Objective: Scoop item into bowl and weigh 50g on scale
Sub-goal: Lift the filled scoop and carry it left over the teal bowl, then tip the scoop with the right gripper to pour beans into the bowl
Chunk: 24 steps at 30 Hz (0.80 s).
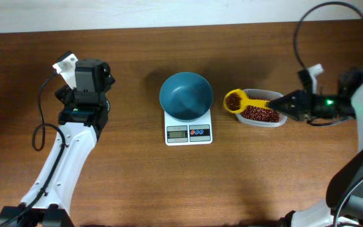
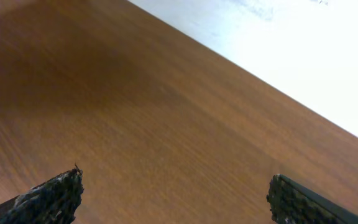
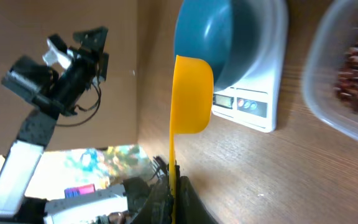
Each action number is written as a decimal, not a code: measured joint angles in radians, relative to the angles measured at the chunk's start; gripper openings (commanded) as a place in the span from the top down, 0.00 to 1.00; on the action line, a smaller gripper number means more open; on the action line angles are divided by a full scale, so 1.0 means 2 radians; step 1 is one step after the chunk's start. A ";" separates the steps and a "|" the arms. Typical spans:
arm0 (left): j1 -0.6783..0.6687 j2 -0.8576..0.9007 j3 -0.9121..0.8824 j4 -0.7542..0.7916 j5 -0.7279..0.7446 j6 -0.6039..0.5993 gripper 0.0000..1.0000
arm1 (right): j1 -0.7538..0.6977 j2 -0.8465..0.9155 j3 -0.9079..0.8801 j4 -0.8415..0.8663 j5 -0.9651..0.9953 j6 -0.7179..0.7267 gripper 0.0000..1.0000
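Your right hand [image 1: 282, 101] is clamping the flat handle of a yellow scoop [image 1: 246, 101], its fingers pressed together on the handle's end in the right wrist view [image 3: 174, 186]. The scoop [image 3: 191, 93] is reaching straight out ahead of that hand with its cup facing up and carrying a small load of dark red-brown beans [image 1: 234, 101]. The cup is hanging just past the far rim of the clear container [image 1: 281, 121] and is sitting between that container and the teal bowl [image 1: 186, 96], close beside the bowl's rim but not over it.

More beans are lying in the container [image 3: 328, 93], which is resting under the handle and just below the hand's fingertips. The bowl [image 3: 229, 37] is sitting on the white scale [image 1: 189, 132], directly beyond the scoop's cup. The scale's display [image 1: 177, 132] and its two round buttons [image 1: 197, 132] are showing in front of the bowl; you cannot read the figures.

Your left hand [image 1: 88, 75] is hovering well apart from all of this, far beyond the bowl from the right hand. Its fingers [image 2: 55, 196] are standing wide apart over bare desk [image 2: 166, 124], holding nothing.
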 measured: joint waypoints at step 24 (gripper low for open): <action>0.000 0.000 0.000 -0.053 0.002 0.000 0.01 | 0.181 0.000 0.002 0.252 0.089 0.158 0.96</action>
